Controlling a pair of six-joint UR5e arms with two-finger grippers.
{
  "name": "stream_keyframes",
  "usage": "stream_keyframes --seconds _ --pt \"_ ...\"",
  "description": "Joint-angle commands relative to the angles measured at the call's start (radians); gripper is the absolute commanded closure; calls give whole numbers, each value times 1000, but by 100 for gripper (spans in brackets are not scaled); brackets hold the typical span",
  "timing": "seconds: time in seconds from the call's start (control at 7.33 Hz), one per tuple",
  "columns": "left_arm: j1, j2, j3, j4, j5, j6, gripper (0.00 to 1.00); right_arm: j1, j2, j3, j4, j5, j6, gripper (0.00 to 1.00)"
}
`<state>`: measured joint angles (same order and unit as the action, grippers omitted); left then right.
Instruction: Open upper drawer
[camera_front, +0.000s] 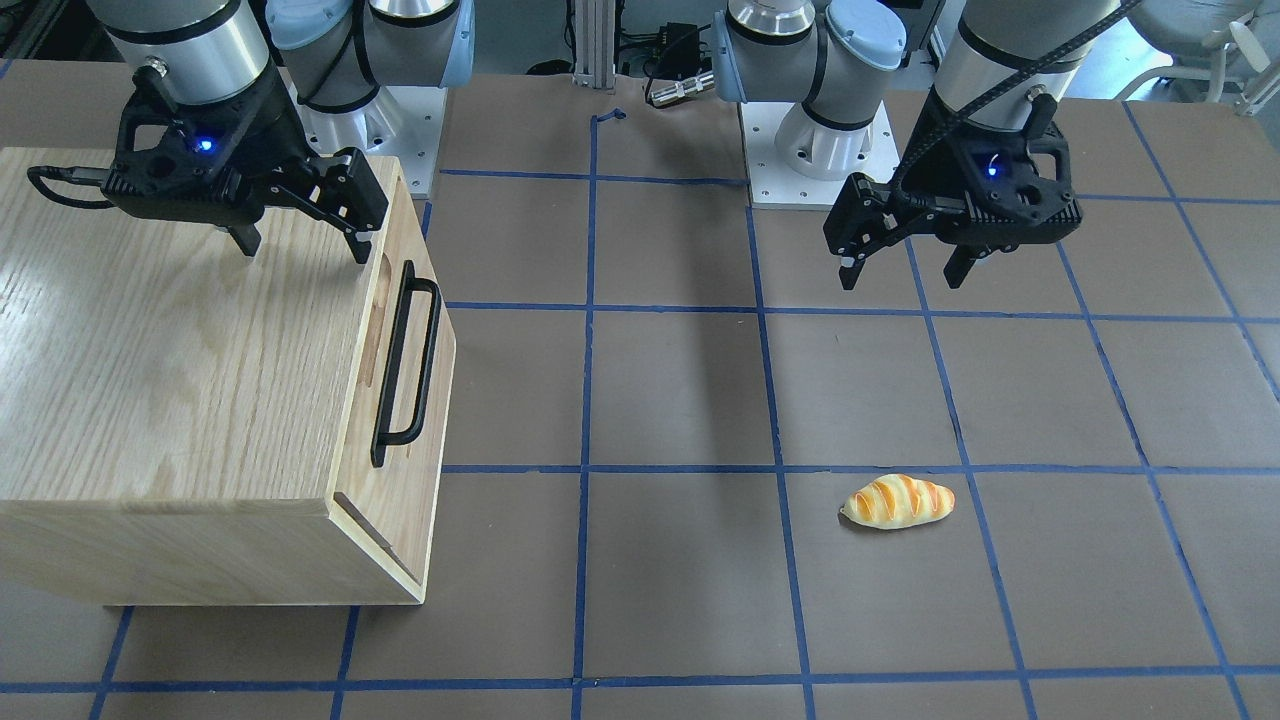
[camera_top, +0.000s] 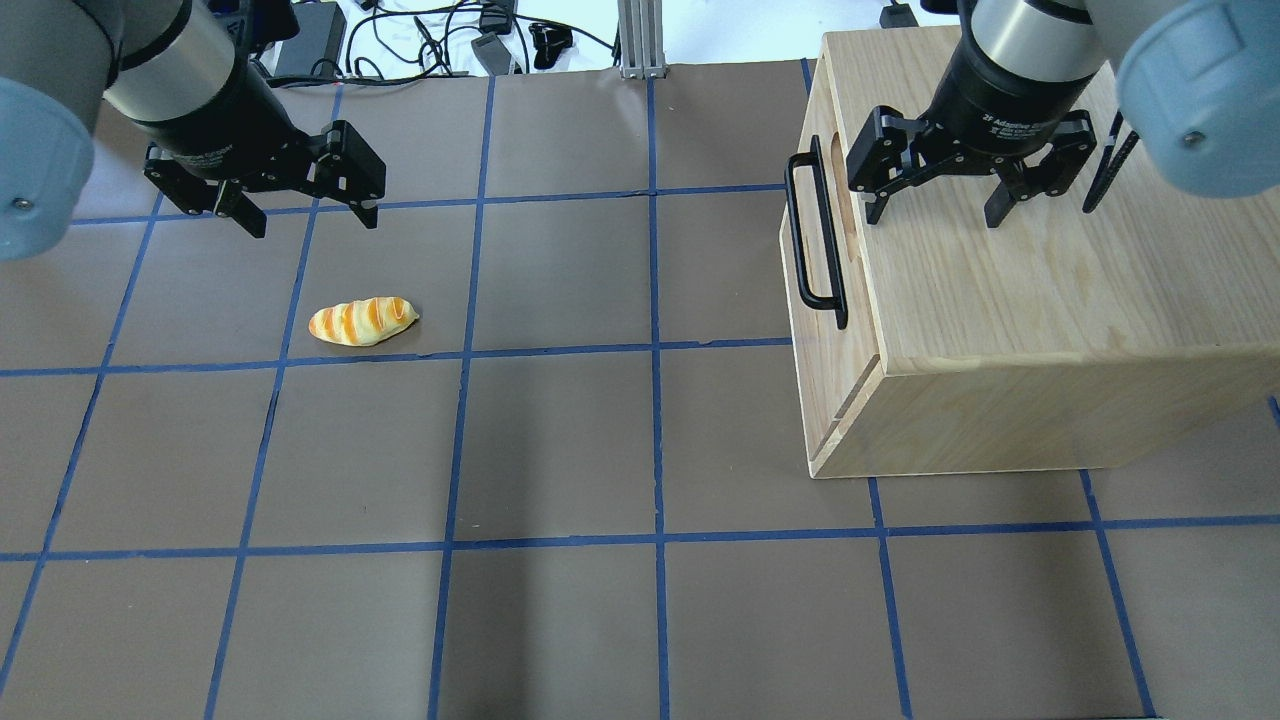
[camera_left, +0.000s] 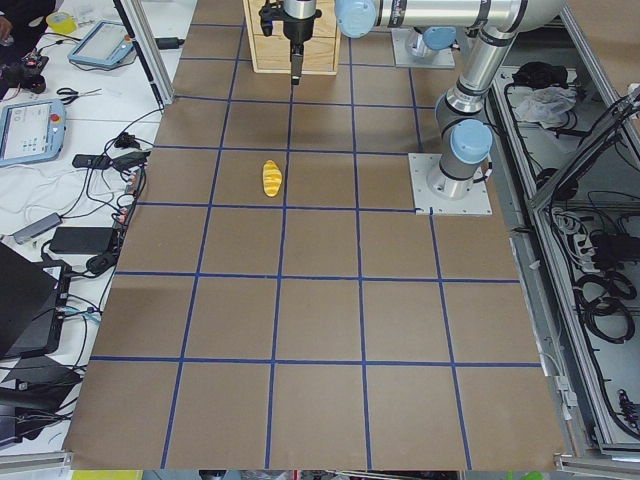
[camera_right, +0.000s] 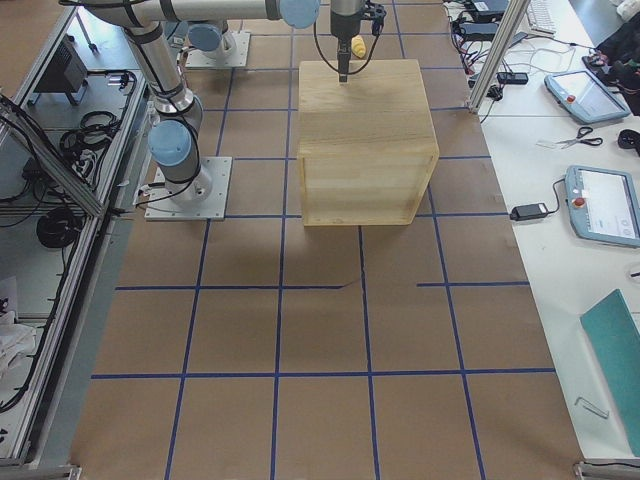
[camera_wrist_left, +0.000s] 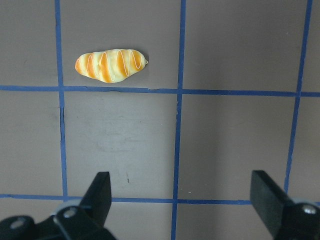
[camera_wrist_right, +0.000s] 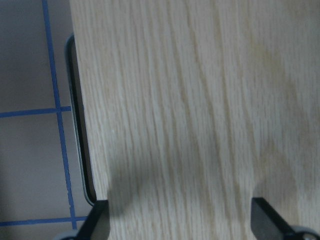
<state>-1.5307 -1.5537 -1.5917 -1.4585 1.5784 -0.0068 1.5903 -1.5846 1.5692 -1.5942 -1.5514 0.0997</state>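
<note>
Two end effectors, both released, nothing held. Right end effector (camera_top: 935, 215) hovers over top of large grained oak cabinet (camera_top: 1050, 290), near its front edge. Light oak upper drawer (camera_front: 410, 360) shut, flush in cabinet front, facing tabletop (camera_top: 560, 450) centre. Long black bar handle (camera_top: 798, 235) untouched.

Step in hand, likely: reach for handle.
- Clear front edge, descend, straddle bar mid-length.
- Clench fully before pulling.
- Pull straight out; off-centre grip risks jamming, cabinet may slide.

Left end effector (camera_top: 313, 222) moving slowly, beyond striped orange toy bread roll (camera_top: 362, 320).
</note>
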Motion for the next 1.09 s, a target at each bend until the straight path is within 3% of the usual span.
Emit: stream_keyframes --seconds 0.0,0.41,0.55,0.68,0.95 --pt "12 -12 4 4 -8 -1 0 0 0 0 -1 -1 0 0" --pt "14 -34 0 17 -9 -4 0 0 0 0 0 0 0 0" --pt "6 -61 1 89 -26 -19 0 0 0 0 -1 0 0 0" --pt "-11 -83 3 152 -140 -89 0 0 0 0 -1 0 0 0" --pt "-93 -123 9 207 -179 -134 0 0 0 0 -1 0 0 0"
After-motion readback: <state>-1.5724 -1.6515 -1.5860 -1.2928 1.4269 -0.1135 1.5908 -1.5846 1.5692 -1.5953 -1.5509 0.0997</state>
